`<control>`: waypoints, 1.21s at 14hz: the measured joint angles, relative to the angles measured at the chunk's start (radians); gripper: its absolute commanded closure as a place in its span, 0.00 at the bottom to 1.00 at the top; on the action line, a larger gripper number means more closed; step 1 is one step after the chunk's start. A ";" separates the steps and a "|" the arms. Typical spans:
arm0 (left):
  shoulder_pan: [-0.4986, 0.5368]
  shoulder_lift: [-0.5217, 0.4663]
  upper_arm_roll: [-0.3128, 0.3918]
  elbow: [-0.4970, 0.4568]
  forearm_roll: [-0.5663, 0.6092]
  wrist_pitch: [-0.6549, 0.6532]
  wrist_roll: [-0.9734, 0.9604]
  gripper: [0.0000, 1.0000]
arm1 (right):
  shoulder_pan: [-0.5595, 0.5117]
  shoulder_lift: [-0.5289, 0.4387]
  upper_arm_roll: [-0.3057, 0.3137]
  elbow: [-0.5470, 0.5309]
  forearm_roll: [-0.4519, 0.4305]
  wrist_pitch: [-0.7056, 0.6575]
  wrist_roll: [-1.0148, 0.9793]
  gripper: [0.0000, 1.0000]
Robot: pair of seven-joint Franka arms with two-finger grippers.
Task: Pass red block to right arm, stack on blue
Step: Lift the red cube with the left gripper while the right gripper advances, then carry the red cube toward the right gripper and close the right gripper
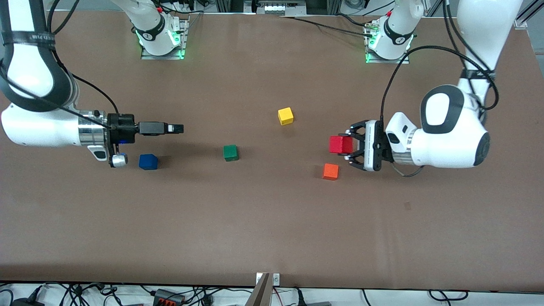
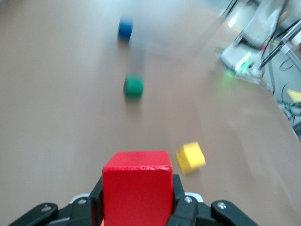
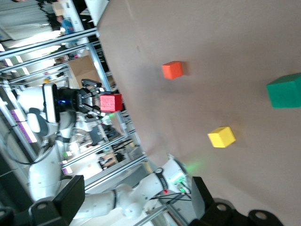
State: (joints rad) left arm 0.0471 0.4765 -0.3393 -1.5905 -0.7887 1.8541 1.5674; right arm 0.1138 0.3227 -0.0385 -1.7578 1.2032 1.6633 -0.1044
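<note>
Front view: bright red block (image 1: 341, 144), cube-shaped.

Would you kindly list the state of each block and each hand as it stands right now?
Red block: held in the left hand, off the table.
Left hand: shut on the red block, above the table near the orange block.
Right hand: open, empty, waiting above the table near the blue block.
Blue block: on the table, nothing on it.
Green block: on the table.
Yellow block: on the table.
Orange block: on the table.
</note>
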 measured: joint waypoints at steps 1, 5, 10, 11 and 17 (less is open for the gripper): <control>-0.005 0.004 -0.012 0.000 -0.057 0.022 0.060 0.95 | 0.000 0.019 0.000 0.000 0.037 -0.008 -0.006 0.00; -0.013 0.003 -0.113 -0.004 -0.281 0.189 0.200 0.95 | 0.002 0.063 0.000 0.002 0.121 -0.032 -0.050 0.00; -0.048 0.006 -0.221 -0.029 -0.549 0.422 0.336 0.95 | 0.014 0.100 0.001 0.003 0.227 -0.087 -0.161 0.00; -0.057 0.011 -0.222 -0.035 -0.630 0.433 0.395 0.95 | 0.015 0.112 0.001 0.003 0.255 -0.094 -0.177 0.00; -0.108 0.067 -0.223 -0.039 -0.927 0.478 0.612 0.94 | 0.033 0.136 0.002 0.004 0.306 -0.117 -0.245 0.00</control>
State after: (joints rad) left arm -0.0613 0.5437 -0.5622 -1.6300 -1.7155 2.3320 2.1792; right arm 0.1466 0.4590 -0.0363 -1.7540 1.5088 1.5460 -0.3494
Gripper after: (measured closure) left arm 0.445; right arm 0.000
